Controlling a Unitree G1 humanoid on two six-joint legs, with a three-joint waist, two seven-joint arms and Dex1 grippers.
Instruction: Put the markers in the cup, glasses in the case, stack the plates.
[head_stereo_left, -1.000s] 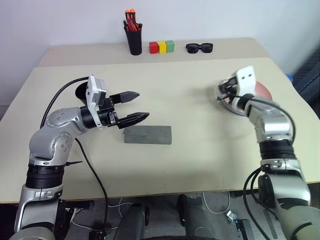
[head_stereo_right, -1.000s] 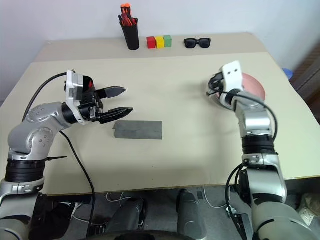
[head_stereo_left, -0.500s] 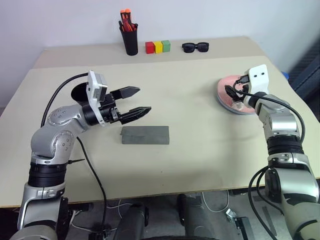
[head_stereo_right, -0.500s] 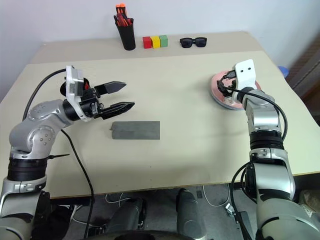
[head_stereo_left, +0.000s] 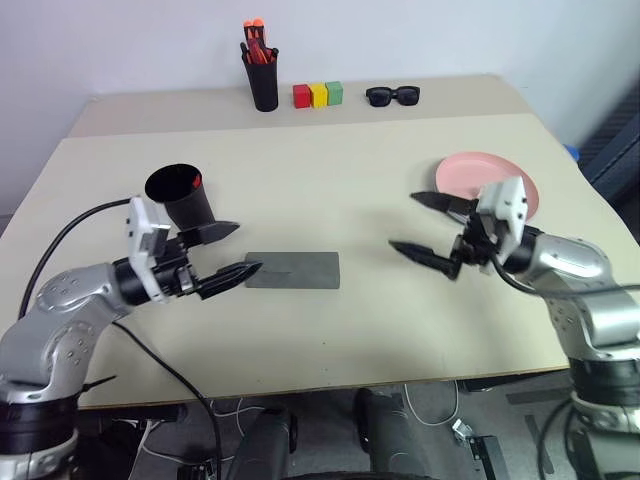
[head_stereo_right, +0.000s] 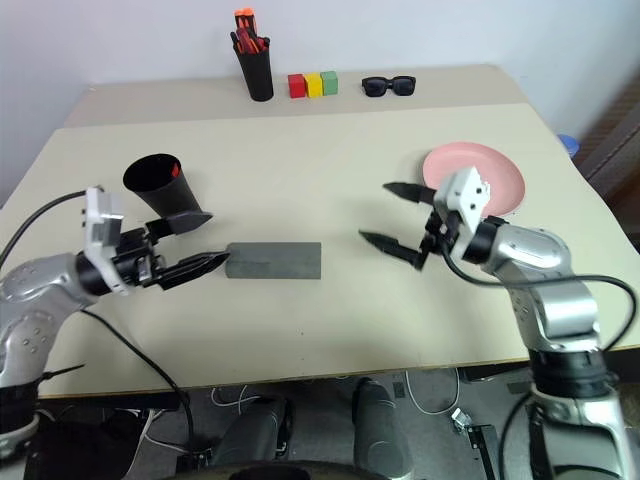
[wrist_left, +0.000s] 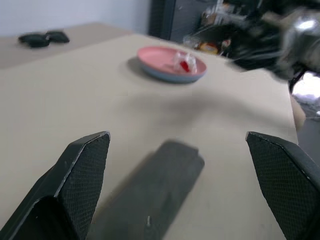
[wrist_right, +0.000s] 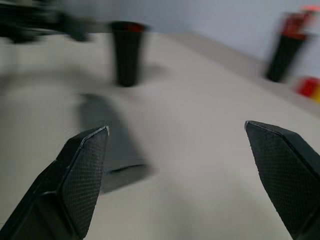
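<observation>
Left eye view: the surface (head_stereo_left: 350, 330) carries everything, and at its middle the grey case (head_stereo_left: 292, 270) lies flat and shut, long axis running nine to three o'clock.

The plates (head_stereo_left: 487, 178) sit at about two o'clock from the case. In the left wrist view the pink one rests on the blue one, so stacking looks done.

The black cup (head_stereo_left: 181, 197) stands at ten o'clock from the case with a bit of red showing inside, likely a marker; the glasses lie at the back of the table.

The left hand (head_stereo_left: 227, 252) hovers just beside the case's nine o'clock end, fingers spread wide and empty. The right hand (head_stereo_left: 423, 226) hangs off the three o'clock end, well apart from it, equally wide and empty. Any further move on the case would probably suit the left, being nearer.
</observation>
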